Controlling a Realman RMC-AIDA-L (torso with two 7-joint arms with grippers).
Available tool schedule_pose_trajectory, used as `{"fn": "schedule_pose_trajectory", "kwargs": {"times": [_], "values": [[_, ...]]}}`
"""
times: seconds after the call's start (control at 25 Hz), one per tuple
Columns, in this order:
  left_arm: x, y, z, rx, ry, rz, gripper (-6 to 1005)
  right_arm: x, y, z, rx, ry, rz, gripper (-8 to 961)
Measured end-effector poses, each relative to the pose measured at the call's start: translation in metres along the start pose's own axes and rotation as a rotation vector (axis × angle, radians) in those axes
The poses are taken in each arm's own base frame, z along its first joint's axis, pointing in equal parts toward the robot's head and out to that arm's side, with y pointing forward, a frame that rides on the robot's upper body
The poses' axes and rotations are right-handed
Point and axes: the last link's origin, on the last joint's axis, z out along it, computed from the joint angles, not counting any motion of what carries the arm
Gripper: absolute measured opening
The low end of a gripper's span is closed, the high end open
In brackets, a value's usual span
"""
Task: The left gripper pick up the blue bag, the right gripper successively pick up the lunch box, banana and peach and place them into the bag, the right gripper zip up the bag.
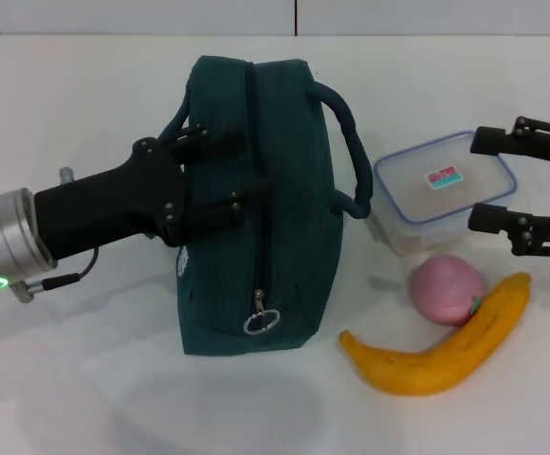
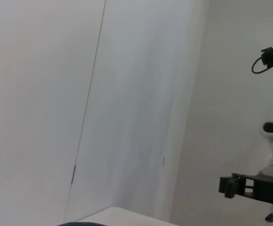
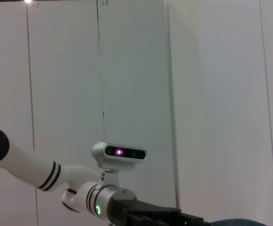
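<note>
On the white counter (image 1: 85, 379), the large dark teal-blue fabric bag (image 1: 284, 275) lies at centre, its long zipper closed and the metal ring pull (image 1: 261, 321) at its 6 o'clock end. One padded loop handle arches off its 3 o'clock side.

The left claw (image 1: 242, 171), black with a silver wrist and green ring light, reaches in from 9 o'clock. Its two fingers are spread, held above the middle of the bag with their tips past the other handle, not pinched on it.

At 3 o'clock from the bag sits the clear plastic rectangular lunch box (image 1: 443, 194) with a blue-rimmed lid and a small red-and-blue sticker. The right claw (image 1: 488, 180), black, comes in from 3 o'clock with fingers spread wide, one at each end of the box's 3 o'clock edge.

The small round pink peach (image 1: 443, 287) rests at 6 o'clock from the box, touching the big curved yellow-orange banana (image 1: 446, 346), which curves beneath it.
</note>
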Motion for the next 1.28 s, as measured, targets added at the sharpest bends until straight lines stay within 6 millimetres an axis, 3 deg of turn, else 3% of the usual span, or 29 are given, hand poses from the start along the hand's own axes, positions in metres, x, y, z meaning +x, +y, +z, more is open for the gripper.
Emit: {"fn": "schedule_pose_trajectory", "kwargs": {"times": [0.56, 0.72, 0.88, 1.12, 1.28], "values": [[-0.001, 0.002, 0.0, -0.011, 0.007, -0.014, 786, 0.003, 0.002, 0.001, 0.006, -0.003, 0.013, 753], [0.022, 0.005, -0.001, -0.082, 0.049, -0.056, 786, 0.004, 0.002, 0.0, 0.009, -0.004, 0.016, 749], [0.054, -0.005, -0.008, -0.09, -0.044, -0.193, 786, 0.006, 0.004, -0.003, 0.016, 0.0, 0.017, 745], [0.089, -0.043, -0.025, 0.128, -0.274, -0.403, 786, 0.011, 0.006, -0.005, 0.039, 0.005, 0.004, 740], [0.094, -0.061, -0.031, 0.249, -0.437, -0.571, 786, 0.013, 0.008, -0.007, 0.046, 0.006, 0.009, 736]]}}
